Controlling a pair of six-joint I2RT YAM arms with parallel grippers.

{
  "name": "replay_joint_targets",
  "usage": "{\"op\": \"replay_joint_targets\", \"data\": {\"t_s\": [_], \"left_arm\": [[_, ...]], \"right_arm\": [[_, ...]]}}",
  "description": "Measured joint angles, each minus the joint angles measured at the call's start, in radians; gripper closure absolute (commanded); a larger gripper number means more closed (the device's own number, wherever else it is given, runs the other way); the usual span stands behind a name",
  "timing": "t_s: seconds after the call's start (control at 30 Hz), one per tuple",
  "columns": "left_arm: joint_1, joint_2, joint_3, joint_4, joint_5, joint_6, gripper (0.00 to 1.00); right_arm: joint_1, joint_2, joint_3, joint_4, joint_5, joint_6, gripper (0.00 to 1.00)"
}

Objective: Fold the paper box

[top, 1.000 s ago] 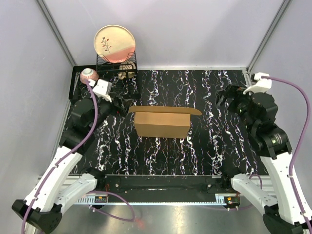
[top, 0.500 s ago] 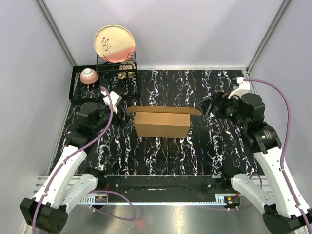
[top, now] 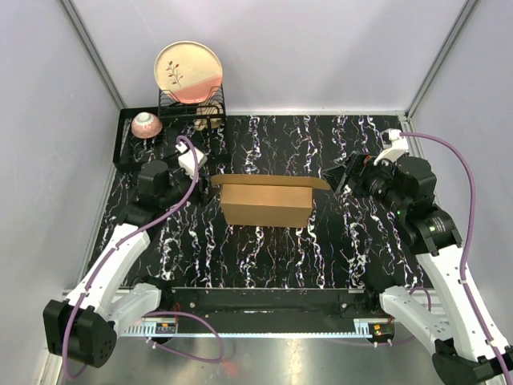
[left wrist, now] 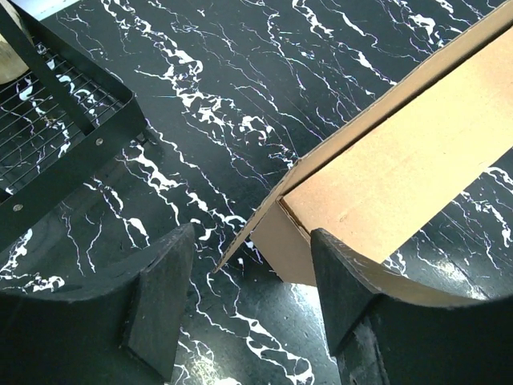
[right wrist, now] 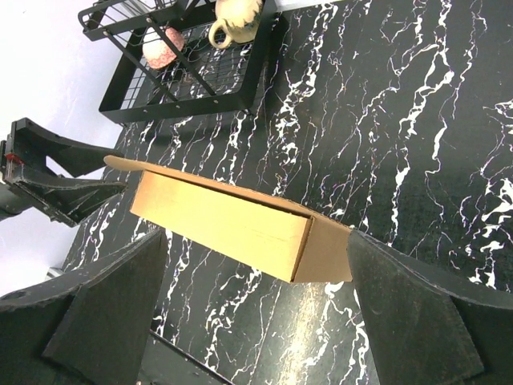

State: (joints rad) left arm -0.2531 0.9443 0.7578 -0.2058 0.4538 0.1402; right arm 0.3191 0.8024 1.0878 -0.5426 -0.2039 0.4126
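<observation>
A: At the table's (top: pixel 272 140) back left corner stands a dish rack (top: pixel 132 148) with a plate (top: pixel 189 73) and a bowl (top: pixel 147 124). The paper box (top: pixel 267 204) is mid-table.
B: Jaws?
A: The left gripper (left wrist: pixel 252 269) is parted around the box's left flap corner, contact unclear. The right gripper (right wrist: pixel 255 241) is spread wide, empty.

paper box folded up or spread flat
Folded up: the paper box stands as a rectangular carton with top and end faces showing. A thin flap along its far edge juts out past both ends.
</observation>
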Motion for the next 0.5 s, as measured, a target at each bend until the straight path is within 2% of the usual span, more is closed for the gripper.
{"op": "replay_joint_targets", "data": {"t_s": [0.07, 0.1, 0.23, 0.5], "left_arm": [[0.0, 0.01, 0.0, 0.007, 0.003, -0.001, 0.47], [0.0, 0.013, 0.0, 0.015, 0.003, -0.001, 0.53], [0.0, 0.021, 0.003, 0.047, 0.006, -0.007, 0.64], [0.001, 0.033, 0.006, 0.082, 0.005, -0.019, 0.76]], "right_arm": [[0.0, 0.0, -0.003, 0.0, 0.0, 0.003, 0.0], [0.0, 0.0, -0.005, 0.0, 0.0, 0.003, 0.0], [0.0, 0.0, -0.01, 0.0, 0.001, 0.004, 0.0], [0.0, 0.001, -0.011, 0.0, 0.002, 0.003, 0.0]]}}
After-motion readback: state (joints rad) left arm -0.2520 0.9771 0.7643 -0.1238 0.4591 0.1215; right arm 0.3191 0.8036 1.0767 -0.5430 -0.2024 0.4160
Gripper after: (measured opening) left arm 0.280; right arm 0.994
